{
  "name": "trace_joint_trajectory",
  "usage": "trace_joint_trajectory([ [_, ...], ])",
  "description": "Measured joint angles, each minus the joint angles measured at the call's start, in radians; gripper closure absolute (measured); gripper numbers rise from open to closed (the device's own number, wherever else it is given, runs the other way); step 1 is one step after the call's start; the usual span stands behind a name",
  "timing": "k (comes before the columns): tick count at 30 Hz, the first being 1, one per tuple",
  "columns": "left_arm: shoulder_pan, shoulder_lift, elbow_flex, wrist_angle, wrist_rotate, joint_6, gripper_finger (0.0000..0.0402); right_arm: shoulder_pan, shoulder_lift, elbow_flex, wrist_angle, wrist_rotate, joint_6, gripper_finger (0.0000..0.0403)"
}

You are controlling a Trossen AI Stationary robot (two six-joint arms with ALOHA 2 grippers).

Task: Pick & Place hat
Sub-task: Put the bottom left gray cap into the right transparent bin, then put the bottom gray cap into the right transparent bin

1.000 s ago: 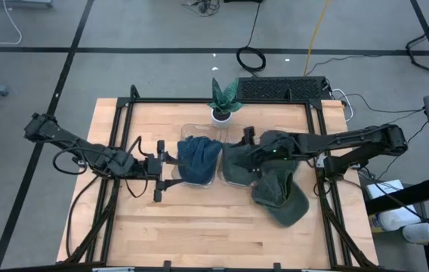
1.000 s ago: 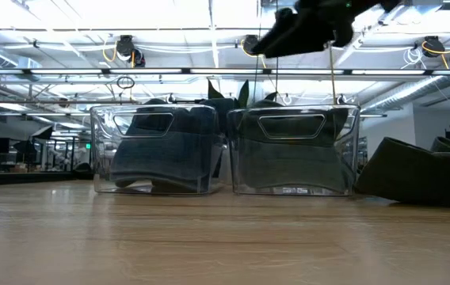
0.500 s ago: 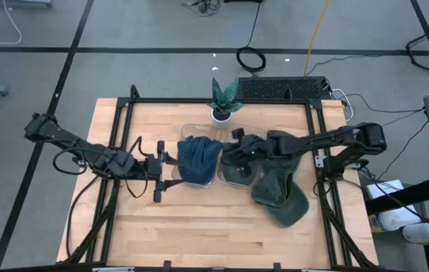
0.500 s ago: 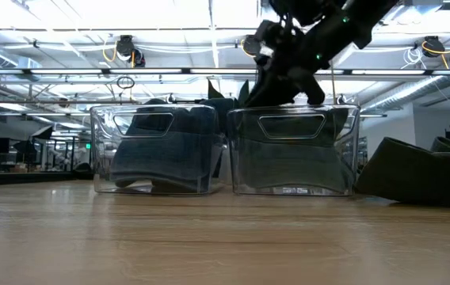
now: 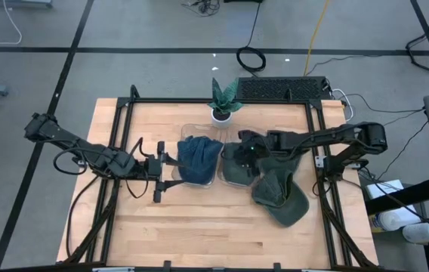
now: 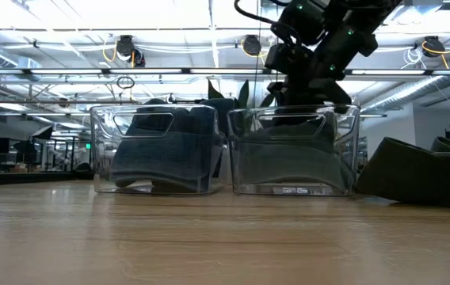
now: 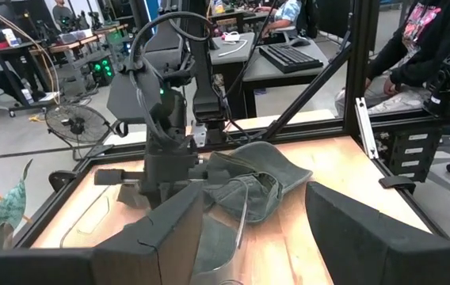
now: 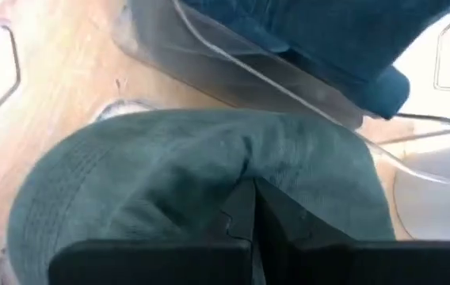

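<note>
Two clear bins stand side by side mid-table. The left bin (image 5: pixel 185 181) holds a blue hat (image 5: pixel 198 157); the right bin (image 6: pixel 292 154) holds a green hat (image 5: pixel 233 171). My right gripper (image 5: pixel 248 153) reaches down into the right bin and is shut on that green hat (image 8: pixel 169 174). Another green hat (image 5: pixel 281 195) lies on the table, right of the bins. My left gripper (image 5: pixel 159 171) waits open, left of the blue hat's bin. My right gripper pinches a raised fold of the green hat's crown (image 8: pixel 245 165) between its two fingers. The fingers (image 8: pixel 266 215) slant down from the table's right side. The hat still lies in the right bin.
A potted plant (image 5: pixel 223 102) stands just behind the bins. A black frame (image 5: pixel 128 113) runs around the table. Bare wood lies toward the near edge (image 5: pixel 199 234). People sit at desks beyond the table in the left wrist view.
My right gripper has come down from above the right bin into it, tipping steeply downward, and has shut on the green hat there. The hats and bins have stayed where they were.
</note>
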Motion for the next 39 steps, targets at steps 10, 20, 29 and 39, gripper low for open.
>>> trace_joint_trajectory([
  [10, 0.0, 0.0, 0.0, 0.0, 0.002, -0.01, 0.0172, 0.009, -0.079, -0.003, -0.013, 0.095, 0.012, 0.0392],
  [20, 0.0, 0.0, 0.0, -0.001, 0.002, -0.005, 0.0172, 0.058, -0.238, -0.001, -0.026, 0.179, 0.093, 0.0305],
  [29, 0.0, 0.0, 0.0, -0.001, 0.0, -0.005, 0.0171, 0.149, -0.329, -0.001, -0.031, 0.183, 0.099, 0.019],
  [39, 0.0, 0.0, 0.0, 0.0, -0.001, -0.017, 0.0171, 0.277, -0.407, -0.001, -0.059, 0.183, 0.11, 0.0132],
])
